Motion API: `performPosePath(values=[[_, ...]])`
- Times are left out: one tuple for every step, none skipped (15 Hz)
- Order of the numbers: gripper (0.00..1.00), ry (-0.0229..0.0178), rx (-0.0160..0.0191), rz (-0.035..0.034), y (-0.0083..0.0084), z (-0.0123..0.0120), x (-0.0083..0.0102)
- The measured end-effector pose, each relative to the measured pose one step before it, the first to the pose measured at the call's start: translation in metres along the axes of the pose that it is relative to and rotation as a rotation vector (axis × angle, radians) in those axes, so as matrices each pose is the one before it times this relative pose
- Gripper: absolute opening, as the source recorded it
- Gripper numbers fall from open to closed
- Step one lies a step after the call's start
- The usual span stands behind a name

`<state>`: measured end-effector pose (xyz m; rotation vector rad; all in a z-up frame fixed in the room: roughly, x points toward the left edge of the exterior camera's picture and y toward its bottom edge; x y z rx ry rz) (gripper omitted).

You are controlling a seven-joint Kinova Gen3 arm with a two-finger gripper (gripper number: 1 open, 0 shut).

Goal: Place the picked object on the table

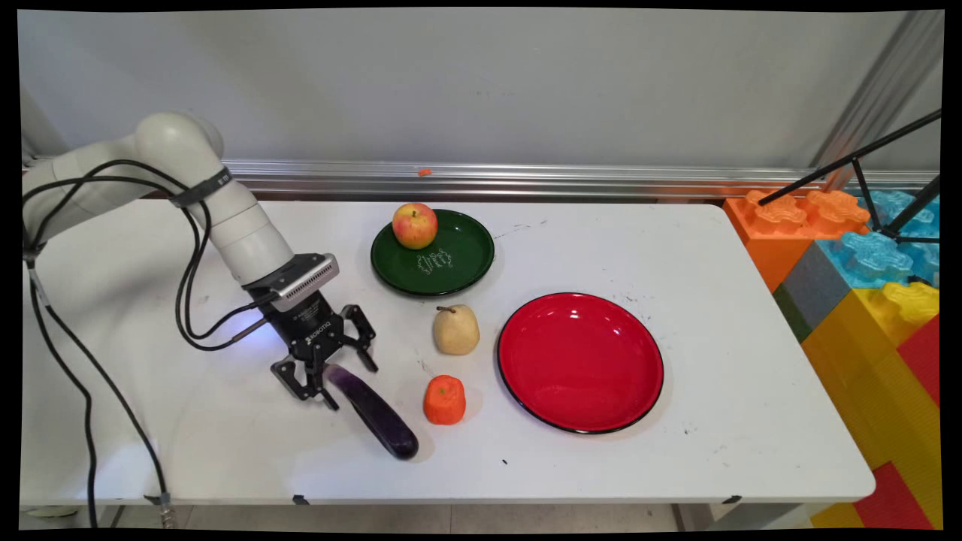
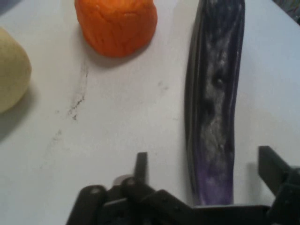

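Note:
A purple eggplant [image 1: 373,412] lies on the white table, running toward the near edge. My gripper [image 1: 336,382] is low over its far end, open, with one finger on each side of it and a gap at both. In the hand view the eggplant [image 2: 213,103] runs up between the fingertips [image 2: 140,164], still resting on the table. An orange toy fruit [image 1: 445,400] stands just right of the eggplant, and the orange fruit [image 2: 116,23] shows in the hand view too. A yellow pear [image 1: 456,330] sits behind it.
A green plate [image 1: 458,274] at the back holds a red-yellow apple [image 1: 414,225]. A red plate [image 1: 579,362] lies right of the pear. Big coloured blocks [image 1: 864,300] and a black tripod leg [image 1: 864,154] stand past the table's right end.

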<state>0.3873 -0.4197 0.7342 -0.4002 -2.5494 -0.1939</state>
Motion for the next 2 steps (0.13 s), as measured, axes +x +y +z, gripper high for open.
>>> performPosePath(values=[[1.0, 0.00191, 0.00362, -0.00227, -0.0011, -0.00061, 0.00096], [1.0, 0.00113, 0.00298, -0.00169, -0.00035, -0.00083, 0.00067]])
